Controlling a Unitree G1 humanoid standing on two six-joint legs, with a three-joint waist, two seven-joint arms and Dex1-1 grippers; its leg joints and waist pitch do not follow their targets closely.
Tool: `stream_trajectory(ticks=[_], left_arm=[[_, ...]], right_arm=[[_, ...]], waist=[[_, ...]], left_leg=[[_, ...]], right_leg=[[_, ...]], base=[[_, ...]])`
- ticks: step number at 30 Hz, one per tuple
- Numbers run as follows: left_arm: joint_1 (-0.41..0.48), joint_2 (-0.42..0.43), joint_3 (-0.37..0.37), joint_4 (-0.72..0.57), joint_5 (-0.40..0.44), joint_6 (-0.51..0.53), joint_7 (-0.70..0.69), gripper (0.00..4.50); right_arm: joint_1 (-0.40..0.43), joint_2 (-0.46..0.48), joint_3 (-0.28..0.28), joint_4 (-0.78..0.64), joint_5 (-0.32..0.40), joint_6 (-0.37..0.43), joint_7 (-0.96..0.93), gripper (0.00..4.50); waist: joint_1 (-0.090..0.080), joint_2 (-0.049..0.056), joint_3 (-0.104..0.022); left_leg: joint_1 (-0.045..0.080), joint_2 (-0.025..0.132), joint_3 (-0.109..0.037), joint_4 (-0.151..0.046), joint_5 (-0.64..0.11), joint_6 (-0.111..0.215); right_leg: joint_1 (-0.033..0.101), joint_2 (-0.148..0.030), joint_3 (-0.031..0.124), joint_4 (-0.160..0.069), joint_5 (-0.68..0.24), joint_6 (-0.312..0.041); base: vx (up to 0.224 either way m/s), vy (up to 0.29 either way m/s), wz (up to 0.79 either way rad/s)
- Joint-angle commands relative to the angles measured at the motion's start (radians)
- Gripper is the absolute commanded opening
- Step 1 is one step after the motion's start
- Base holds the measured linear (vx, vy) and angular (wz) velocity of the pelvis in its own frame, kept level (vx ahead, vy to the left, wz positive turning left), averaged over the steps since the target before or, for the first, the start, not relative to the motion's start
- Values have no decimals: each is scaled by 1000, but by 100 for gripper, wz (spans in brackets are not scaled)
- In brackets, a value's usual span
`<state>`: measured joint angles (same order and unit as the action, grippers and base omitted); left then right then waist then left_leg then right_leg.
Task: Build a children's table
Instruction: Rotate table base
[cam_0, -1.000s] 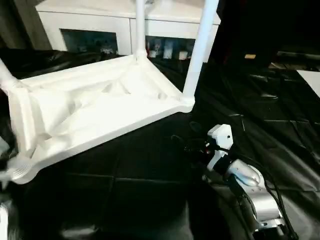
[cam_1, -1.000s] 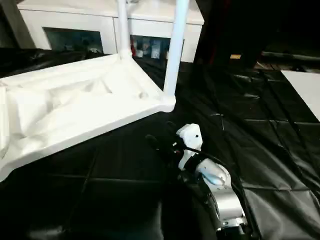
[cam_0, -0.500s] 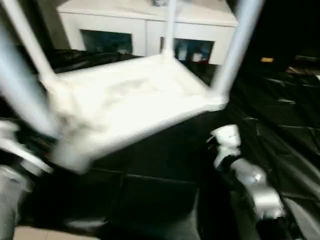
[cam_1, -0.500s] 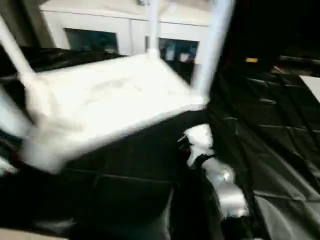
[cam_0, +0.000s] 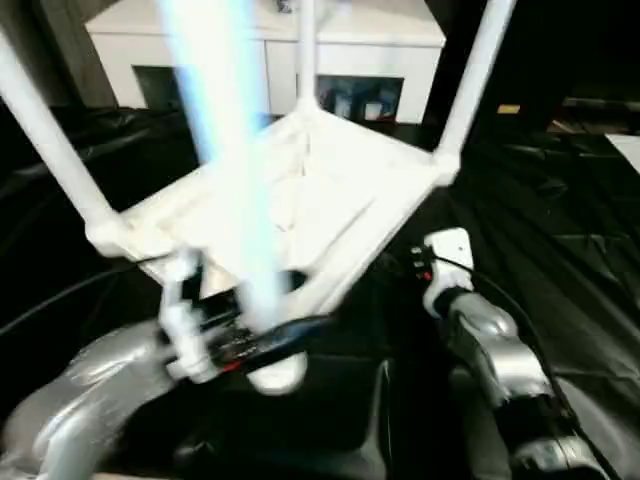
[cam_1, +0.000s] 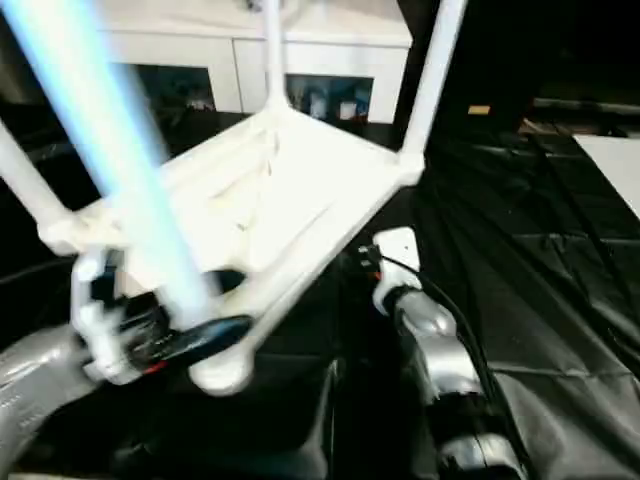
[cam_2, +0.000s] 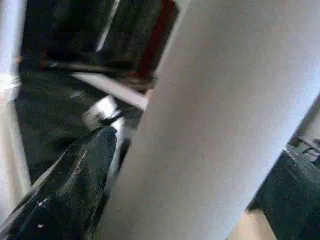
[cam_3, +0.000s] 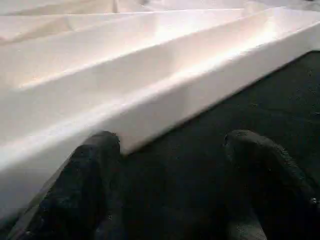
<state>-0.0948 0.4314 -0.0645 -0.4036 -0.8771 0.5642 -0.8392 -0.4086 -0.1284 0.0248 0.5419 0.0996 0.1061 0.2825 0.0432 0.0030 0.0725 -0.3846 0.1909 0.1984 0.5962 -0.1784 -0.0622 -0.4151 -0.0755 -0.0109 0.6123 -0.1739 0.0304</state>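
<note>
Gripping the fourth leg (cam_0: 225, 150) w/ the left pincer (cam_0: 255, 335) closed round its thick end, by the near corner socket (cam_0: 272, 372) of the upturned tabletop (cam_0: 330, 190) on black sheeting (cam_0: 560, 220). Right pincer (cam_3: 170, 200) is open, beside the rim. Looks light, stiff, smooth moulded plastic, prob. slippery; I'd hold the tapered tube low.

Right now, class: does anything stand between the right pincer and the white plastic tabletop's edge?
Nothing visible does. The right pincer is open, and only bare black sheet lies between its fingers and the white plastic tabletop's long edge.
</note>
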Motion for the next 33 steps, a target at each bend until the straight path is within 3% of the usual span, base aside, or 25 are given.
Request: stream_trajectory(ticks=[1, 4, 5, 6, 9, 13, 15, 17, 19, 20, 21, 22, 23, 24, 25, 28, 30, 32, 33], left_arm=[[-62, -40, -58, -2, 7, 11, 14, 444], [-113, -80, -103, 23, 38, 8, 14, 444], [-130, -96, -116, 33, 43, 9, 12, 444], [-162, -128, -139, 52, 51, 9, 8, 444], [-217, -164, -188, 89, 77, 10, -12, 444], [-275, -222, -229, 160, 141, -32, -2, 444], [-320, -262, -250, 254, 241, -82, 68, 444], [-385, -298, -263, 400, 387, -169, 189, 444], [-437, -322, -248, 521, 479, -241, 301, 444], [-467, -320, -240, 581, 538, -281, 375, 444], [-474, -318, -237, 594, 551, -292, 389, 444], [-489, -302, -232, 627, 598, -329, 425, 444], [-490, -299, -232, 630, 605, -333, 429, 444], [-482, -280, -212, 625, 601, -341, 417, 444], [-477, -276, -202, 621, 591, -340, 406, 444], [-448, -259, -178, 586, 578, -363, 355, 444], [-425, -251, -170, 561, 559, -373, 302, 444], [-393, -228, -183, 534, 523, -371, 230, 444], [-372, -199, -204, 502, 505, -354, 183, 444]], right_arm=[[-33, 22, 29, 35, -6, -5, 33, 389], [-44, 47, 47, 40, 4, -4, 62, 389], [-44, 55, 57, 36, 6, -2, 74, 389], [-43, 67, 72, 27, 11, 6, 101, 389], [-24, 79, 104, -5, 19, 32, 157, 389], [9, 85, 135, -38, 12, 30, 192, 389], [12, 92, 128, -32, 3, 14, 175, 389], [-2, 101, 95, -7, -10, -19, 122, 389], [-19, 100, 56, 12, -12, -43, 73, 389], [-28, 92, 25, 13, -9, -58, 40, 389], [-30, 89, 16, 11, -6, -60, 32, 389], [-30, 73, -17, -14, 9, -64, 21, 389], [-30, 71, -20, -17, 11, -65, 21, 389], [-21, 50, -49, -64, 35, -59, 32, 389], [-16, 43, -57, -82, 43, -54, 39, 389], [12, 13, -67, -144, 49, -45, 59, 389], [33, -1, -70, -175, 52, -30, 72, 389], [62, -22, -73, -199, 46, -35, 81, 389], [80, -36, -74, -212, 44, -35, 90, 389]], waist=[[-1, 7, -59], [-8, 6, -58], [-15, 2, -58], [-17, 1, -61], [-31, -3, -65], [-36, -4, -66], [-39, 0, -69], [-39, 1, -67], [-42, -2, -64], [-48, 1, -56], [-52, -6, -56], [-55, -9, -51], [-53, -11, -52], [-49, -7, -52], [-48, -8, -54], [-51, -8, -54], [-47, -3, -60], [-45, -2, -64], [-34, 2, -69]], left_leg=[[20, 22, -15, -84, -328, -58], [18, 21, -16, -84, -331, -60], [6, 21, -20, -87, -324, -59], [4, 19, -21, -84, -316, -58], [3, 17, -22, -79, -294, -42], [2, 18, -20, -74, -251, -22], [9, 19, -16, -70, -221, 4], [10, 20, -16, -69, -227, 8], [10, 19, -19, -72, -273, -1], [6, 16, -21, -76, -326, -9], [13, 14, -26, -76, -371, -22], [9, 12, -28, -78, -383, -24], [10, 9, -32, -77, -397, -25], [20, 10, -34, -74, -405, -23], [21, 9, -35, -73, -401, -21], [9, 8, -39, -80, -394, -12], [19, 9, -37, -75, -395, -9], [13, 15, -36, -78, -369, -1], [12, 19, -33, -77, -326, 10]], right_leg=[[29, -30, 23, -74, -315, -154], [31, -30, 23, -74, -304, -160], [41, -33, 20, -72, -308, -156], [44, -36, 19, -72, -311, -149], [46, -35, 20, -73, -283, -161], [48, -36, 19, -72, -227, -185], [46, -31, 19, -73, -149, -223], [49, -33, 19, -72, -147, -234], [51, -35, 17, -79, -224, -221], [48, -35, 14, -89, -318, -191], [48, -36, 9, -96, -432, -147], [47, -35, 8, -99, -479, -129], [44, -39, 6, -110, -570, -86], [31, -39, 8, -119, -609, -68], [31, -38, 8, -118, -598, -68], [35, -33, 3, -113, -561, -84], [28, -35, 5, -116, -536, -105], [30, -33, 5, -106, -429, -148], [31, -36, 7, -96, -335, -184]], base=[[0, 0, 0], [0, 0, 0], [0, 0, 0], [0, 0, 0], [0, 0, 0], [0, 0, 0], [0, 0, 0], [0, 0, 0], [0, 0, 0], [0, 0, 0], [0, 0, 0], [0, 0, 0], [0, 0, 0], [0, 0, 0], [0, 0, 0], [0, 0, 0], [0, 0, 0], [0, 0, 0], [0, 0, 0]])
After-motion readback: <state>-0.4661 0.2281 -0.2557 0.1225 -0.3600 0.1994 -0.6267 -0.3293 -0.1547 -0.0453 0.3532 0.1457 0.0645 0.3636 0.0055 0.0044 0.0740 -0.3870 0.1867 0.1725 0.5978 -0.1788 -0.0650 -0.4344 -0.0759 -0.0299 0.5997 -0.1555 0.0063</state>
